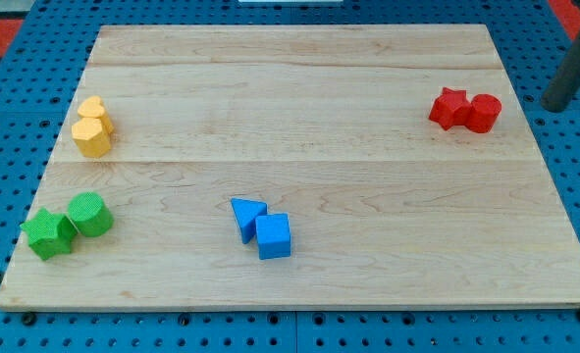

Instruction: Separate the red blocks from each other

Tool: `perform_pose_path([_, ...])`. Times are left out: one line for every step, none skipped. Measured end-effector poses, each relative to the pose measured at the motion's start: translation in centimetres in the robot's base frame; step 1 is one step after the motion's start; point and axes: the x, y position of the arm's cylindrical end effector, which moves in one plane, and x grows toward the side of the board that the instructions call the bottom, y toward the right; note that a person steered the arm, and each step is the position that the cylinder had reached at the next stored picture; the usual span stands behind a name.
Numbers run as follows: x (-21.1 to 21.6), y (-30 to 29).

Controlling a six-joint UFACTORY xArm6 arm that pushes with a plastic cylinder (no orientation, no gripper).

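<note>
Two red blocks sit touching near the board's right edge: a red star [450, 107] on the left and a red cylinder [484, 113] on the right. My rod comes in from the view's top right, and my tip [556, 104] is off the board, over the blue pegboard, to the right of the red cylinder with a clear gap between them.
A yellow heart [93, 110] and a yellow hexagon [91, 137] touch at the left. A green star [48, 233] and a green cylinder [90, 214] touch at the lower left. A blue triangle [246, 216] and a blue cube [274, 235] touch at the bottom middle. The wooden board [299, 127] lies on a blue pegboard [5, 118].
</note>
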Motion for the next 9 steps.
perform_pose_path([0.3,0.0])
perform_pose_path([2.6,0.2])
perform_pose_path([2.9,-1.8])
perform_pose_path([3.1,-7.8])
perform_pose_path([-0.9,-11.9])
perform_pose_path([-1.7,-22.1])
perform_pose_path([-3.3,-30.9])
perform_pose_path([-4.6,-37.4])
perform_pose_path([-4.6,-39.3])
